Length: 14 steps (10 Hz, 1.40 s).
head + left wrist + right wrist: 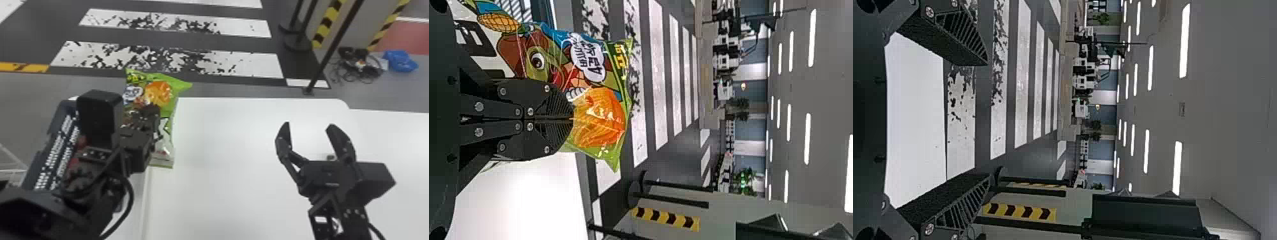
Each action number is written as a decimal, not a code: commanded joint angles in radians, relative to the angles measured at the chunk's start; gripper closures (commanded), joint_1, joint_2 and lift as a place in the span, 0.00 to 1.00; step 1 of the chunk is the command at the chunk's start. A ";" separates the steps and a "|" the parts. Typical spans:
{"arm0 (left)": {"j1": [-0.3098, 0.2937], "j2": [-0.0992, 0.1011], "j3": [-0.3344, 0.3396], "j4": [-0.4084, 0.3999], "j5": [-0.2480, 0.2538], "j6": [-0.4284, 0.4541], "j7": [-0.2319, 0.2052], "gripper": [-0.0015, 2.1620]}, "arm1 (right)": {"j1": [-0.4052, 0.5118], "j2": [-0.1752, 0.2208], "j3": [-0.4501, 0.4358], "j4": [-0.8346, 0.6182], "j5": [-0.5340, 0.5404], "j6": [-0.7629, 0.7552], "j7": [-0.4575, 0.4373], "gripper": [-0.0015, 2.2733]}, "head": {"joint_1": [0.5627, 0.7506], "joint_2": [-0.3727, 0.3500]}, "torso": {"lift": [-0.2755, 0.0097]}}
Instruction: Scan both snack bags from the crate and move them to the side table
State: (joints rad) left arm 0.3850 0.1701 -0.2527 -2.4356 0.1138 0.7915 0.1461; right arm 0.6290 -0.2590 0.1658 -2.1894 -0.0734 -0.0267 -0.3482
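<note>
Upright above the table's left edge, a green snack bag (166, 111) is held by my left gripper (150, 111), whose arm hides part of it. In the left wrist view the left gripper (571, 119) is shut on the snack bag (599, 117), its fingertips pressed together against the printed front. Left of it, partly behind the left arm, stands the dark crate (52, 153) with something red inside. My right gripper (308, 127) is over the right part of the white table, fingers wide apart and nothing between them; the right wrist view shows the right gripper (985, 120) open too.
The white table (229, 143) spreads between and beneath both arms. Past its far edge are the striped floor, a black pole (332, 51) on a base, yellow-black striped posts, a tangle of cables (357, 65) and a blue bag (400, 60).
</note>
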 commanded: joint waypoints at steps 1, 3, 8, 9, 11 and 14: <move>-0.018 0.000 -0.073 0.041 -0.005 -0.001 -0.020 0.97 | -0.005 0.003 0.000 0.002 0.000 -0.011 0.000 0.06 | 0.70 0.33 | 0.86; -0.058 0.000 -0.160 0.144 -0.003 -0.001 -0.057 0.97 | -0.011 0.003 0.001 0.002 0.000 -0.011 0.000 0.06 | 0.70 0.25 | 0.86; -0.158 -0.018 -0.366 0.359 -0.085 -0.004 -0.108 0.97 | -0.023 0.006 0.008 0.007 0.004 -0.014 0.000 0.06 | 0.70 0.04 | 0.86; -0.175 -0.026 -0.382 0.405 -0.082 -0.004 -0.125 0.97 | -0.025 0.006 0.009 0.007 0.004 -0.014 0.000 0.06 | 0.70 0.03 | 0.86; -0.224 -0.037 -0.439 0.503 -0.082 -0.010 -0.157 0.97 | -0.026 0.006 0.008 0.008 0.003 -0.014 0.000 0.06 | 0.70 0.03 | 0.86; -0.259 -0.053 -0.519 0.583 -0.083 -0.013 -0.186 0.97 | -0.038 0.006 0.011 0.020 0.000 -0.014 0.000 0.06 | 0.70 0.03 | 0.86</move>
State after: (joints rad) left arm 0.1317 0.1199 -0.7583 -1.8688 0.0307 0.7785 -0.0406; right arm 0.5939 -0.2531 0.1754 -2.1724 -0.0734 -0.0406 -0.3482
